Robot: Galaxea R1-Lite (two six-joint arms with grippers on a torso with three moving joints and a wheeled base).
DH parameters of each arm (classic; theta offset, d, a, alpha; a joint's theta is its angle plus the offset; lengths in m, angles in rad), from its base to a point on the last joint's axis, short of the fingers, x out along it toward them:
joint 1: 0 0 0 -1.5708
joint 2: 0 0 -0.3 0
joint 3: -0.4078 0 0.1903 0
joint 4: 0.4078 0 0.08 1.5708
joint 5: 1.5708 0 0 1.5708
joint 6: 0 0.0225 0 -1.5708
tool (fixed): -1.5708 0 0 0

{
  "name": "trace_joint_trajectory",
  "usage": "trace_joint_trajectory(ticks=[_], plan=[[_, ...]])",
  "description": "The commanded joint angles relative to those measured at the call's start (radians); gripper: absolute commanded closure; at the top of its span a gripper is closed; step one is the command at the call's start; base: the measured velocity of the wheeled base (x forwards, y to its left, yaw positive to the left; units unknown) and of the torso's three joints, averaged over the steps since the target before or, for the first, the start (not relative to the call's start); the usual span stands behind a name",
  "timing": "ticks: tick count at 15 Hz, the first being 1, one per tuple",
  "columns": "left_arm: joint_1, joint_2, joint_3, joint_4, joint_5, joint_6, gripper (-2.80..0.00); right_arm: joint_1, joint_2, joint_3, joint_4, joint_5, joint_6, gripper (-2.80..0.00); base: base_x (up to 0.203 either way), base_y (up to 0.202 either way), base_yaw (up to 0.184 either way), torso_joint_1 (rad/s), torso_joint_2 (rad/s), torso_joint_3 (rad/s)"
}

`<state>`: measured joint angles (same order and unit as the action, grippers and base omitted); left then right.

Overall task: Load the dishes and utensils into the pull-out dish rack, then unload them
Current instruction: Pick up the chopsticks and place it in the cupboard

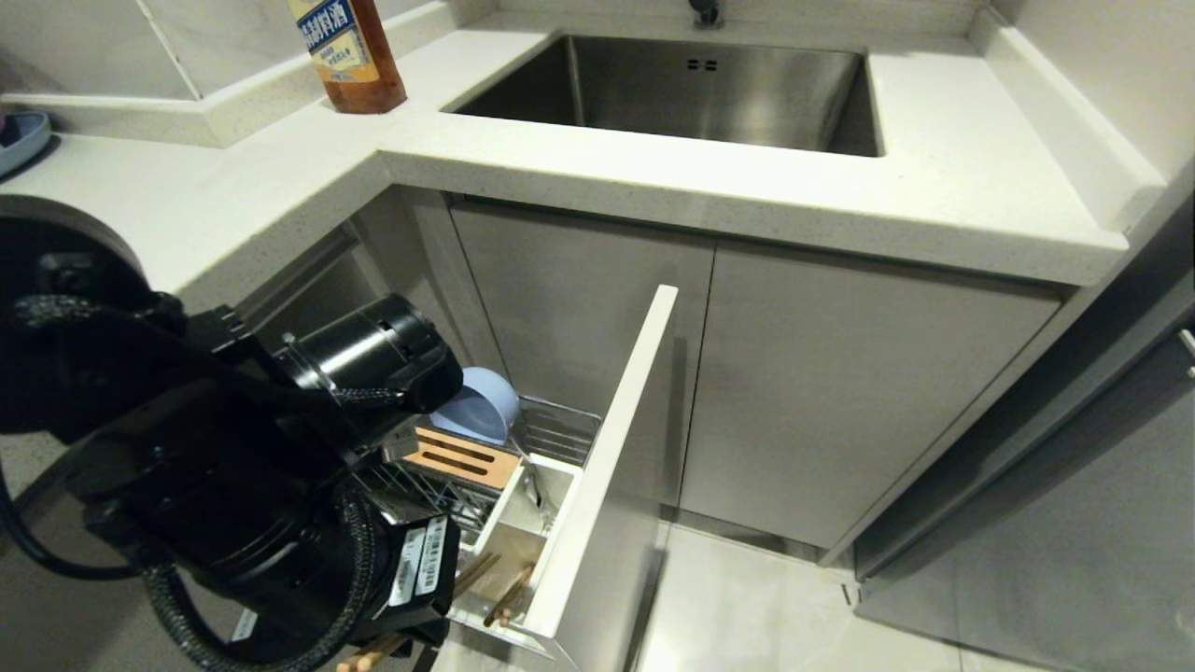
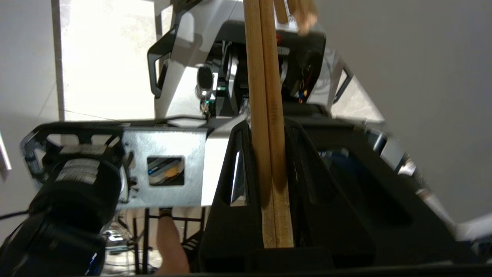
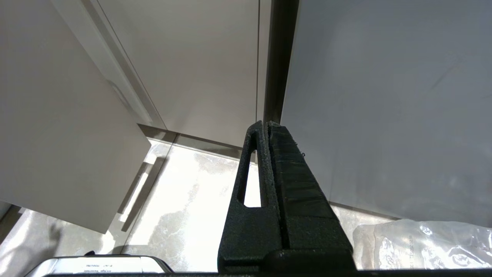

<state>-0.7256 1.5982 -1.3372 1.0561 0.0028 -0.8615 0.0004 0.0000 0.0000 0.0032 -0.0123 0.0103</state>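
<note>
The left arm hid most of the pull-out dish rack (image 1: 551, 439). The left gripper (image 2: 269, 181) pinched the chopsticks (image 2: 267, 115), their long axis running along its fingers, ends cut off. The right gripper (image 3: 267, 154) was pressed together well above the floor.

The left gripper (image 2: 269, 173) has its black jaws closed on a pair of wooden chopsticks (image 2: 267, 96), which run side by side and touching, out past the fingertips. Behind them sit the robot's white and black body (image 2: 238, 69), a pale floor (image 2: 103, 57) and a grey wall (image 2: 415, 57).
</note>
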Motion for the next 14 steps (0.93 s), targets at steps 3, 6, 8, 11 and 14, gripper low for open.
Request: trace_joint_trajectory(ticks=[3, 6, 8, 11, 14], plan=[[0.042, 0.066, 0.022, -0.060, -0.004, -0.005, 0.00, 0.001, 0.000, 0.002, 0.000, 0.000, 0.000, 0.00, 0.000, 0.000, 0.000, 0.000, 0.00, 0.000], [0.089, 0.097, 0.024, -0.106, -0.113, 0.021, 0.00, 0.001, 0.000, 0.002, 0.000, 0.000, 0.000, 0.00, 0.000, 0.000, 0.000, 0.000, 0.00, 0.000], [0.117, 0.117, 0.031, -0.131, -0.133, 0.034, 0.00, 0.001, 0.000, 0.002, 0.000, 0.000, -0.002, 0.00, 0.000, 0.000, 0.000, 0.000, 0.00, 0.000], [0.164, 0.155, 0.043, -0.166, -0.136, 0.041, 0.00, 0.000, 0.000, 0.002, 0.000, 0.000, -0.001, 0.00, 0.000, 0.000, 0.000, 0.000, 0.00, 0.000], [0.193, 0.184, 0.043, -0.186, -0.152, 0.071, 0.00, 0.000, 0.000, 0.002, 0.000, 0.000, 0.000, 0.00, 0.000, 0.000, 0.000, 0.000, 0.00, 0.000]])
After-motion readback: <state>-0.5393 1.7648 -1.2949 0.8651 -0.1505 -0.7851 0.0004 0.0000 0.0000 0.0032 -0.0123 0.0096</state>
